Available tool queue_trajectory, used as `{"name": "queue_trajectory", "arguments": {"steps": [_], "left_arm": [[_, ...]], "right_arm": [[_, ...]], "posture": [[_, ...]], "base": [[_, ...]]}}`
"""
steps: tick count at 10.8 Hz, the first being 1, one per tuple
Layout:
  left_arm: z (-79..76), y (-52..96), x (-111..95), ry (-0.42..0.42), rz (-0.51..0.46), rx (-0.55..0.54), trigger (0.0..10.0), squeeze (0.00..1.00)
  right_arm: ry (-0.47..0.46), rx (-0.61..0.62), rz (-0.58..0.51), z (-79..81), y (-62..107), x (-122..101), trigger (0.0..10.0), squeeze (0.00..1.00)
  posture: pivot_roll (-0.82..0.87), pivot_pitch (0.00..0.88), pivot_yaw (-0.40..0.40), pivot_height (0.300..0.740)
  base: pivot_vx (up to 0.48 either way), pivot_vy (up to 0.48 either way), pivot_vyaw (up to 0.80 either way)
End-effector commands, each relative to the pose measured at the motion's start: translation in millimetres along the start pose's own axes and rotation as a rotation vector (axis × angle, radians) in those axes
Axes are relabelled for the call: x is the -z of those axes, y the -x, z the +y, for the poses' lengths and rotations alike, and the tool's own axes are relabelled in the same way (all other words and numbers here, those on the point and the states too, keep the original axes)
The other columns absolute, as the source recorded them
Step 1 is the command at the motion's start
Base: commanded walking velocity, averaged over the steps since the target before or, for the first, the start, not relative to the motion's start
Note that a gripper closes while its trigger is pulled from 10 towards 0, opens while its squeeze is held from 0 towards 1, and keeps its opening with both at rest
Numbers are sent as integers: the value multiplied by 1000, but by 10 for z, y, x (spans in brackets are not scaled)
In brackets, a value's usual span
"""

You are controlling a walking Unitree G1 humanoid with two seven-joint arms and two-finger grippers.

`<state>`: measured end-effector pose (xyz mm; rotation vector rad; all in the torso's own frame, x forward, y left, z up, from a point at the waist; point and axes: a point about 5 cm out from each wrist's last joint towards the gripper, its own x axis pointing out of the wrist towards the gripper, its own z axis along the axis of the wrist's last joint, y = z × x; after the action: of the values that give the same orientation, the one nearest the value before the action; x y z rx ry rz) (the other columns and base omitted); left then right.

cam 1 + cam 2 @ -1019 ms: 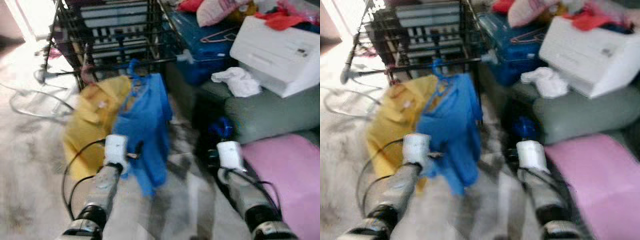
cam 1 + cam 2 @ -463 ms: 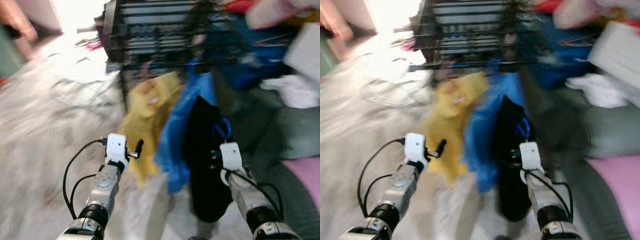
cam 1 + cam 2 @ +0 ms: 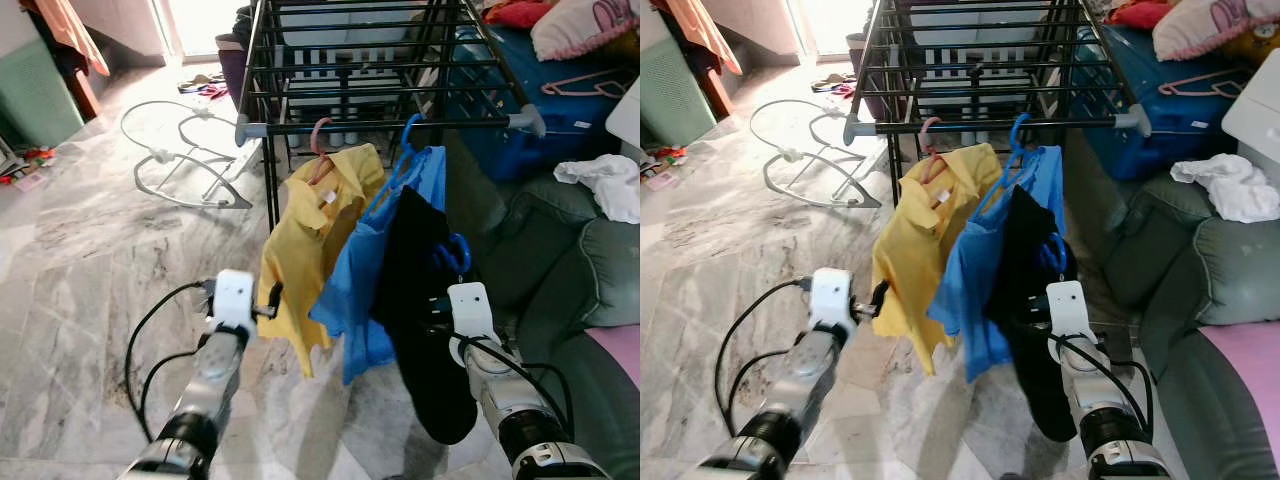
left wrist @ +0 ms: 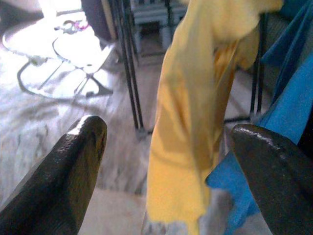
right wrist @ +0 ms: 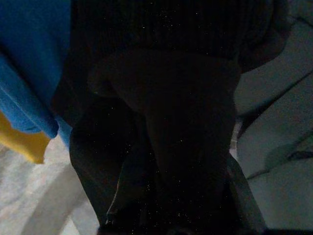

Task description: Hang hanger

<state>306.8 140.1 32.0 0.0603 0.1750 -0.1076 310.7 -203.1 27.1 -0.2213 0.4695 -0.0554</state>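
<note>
A black drying rack (image 3: 380,60) stands ahead. From its front bar (image 3: 390,127) hang a yellow shirt (image 3: 315,235) on a pink hanger (image 3: 320,140) and a blue shirt (image 3: 375,270) on a blue hanger (image 3: 408,135). A black garment (image 3: 420,300) on another blue hanger (image 3: 456,255) is held up against the blue shirt by my right gripper (image 3: 437,305), whose fingers are hidden in the dark cloth (image 5: 166,122). My left gripper (image 3: 272,298) is open beside the yellow shirt's lower edge (image 4: 186,161), touching nothing.
A grey sofa (image 3: 590,270) with a white cloth (image 3: 605,185) is at the right. Behind it are a blue box (image 3: 510,85) and a loose pink hanger (image 3: 585,82). A white wire frame (image 3: 180,165) lies on the marble floor at the left.
The camera has swung and steadied, so the blur is gone. The black garment in my right gripper is beside the blue shirt. My left gripper stays open near the yellow shirt.
</note>
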Motion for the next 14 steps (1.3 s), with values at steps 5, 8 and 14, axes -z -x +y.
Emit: {"name": "queue_trajectory", "arguments": {"steps": [5, 8, 14], "left_arm": [[33, 71, 16, 53, -40, 23, 10000, 0], [13, 53, -4, 52, -42, 43, 10000, 0], [-84, 96, 65, 44, -18, 76, 10000, 0]], "right_arm": [[-10, 173, -31, -204, -28, -107, 10000, 0], [-13, 200, -29, -251, -23, -93, 10000, 0], [-17, 193, -28, -289, -32, -105, 10000, 0]], "posture": [[-219, 57, 36, 740], [-228, 58, 42, 740], [-229, 64, 40, 740]], "base": [[145, 0, 0], [446, 0, 0], [368, 0, 0]]}}
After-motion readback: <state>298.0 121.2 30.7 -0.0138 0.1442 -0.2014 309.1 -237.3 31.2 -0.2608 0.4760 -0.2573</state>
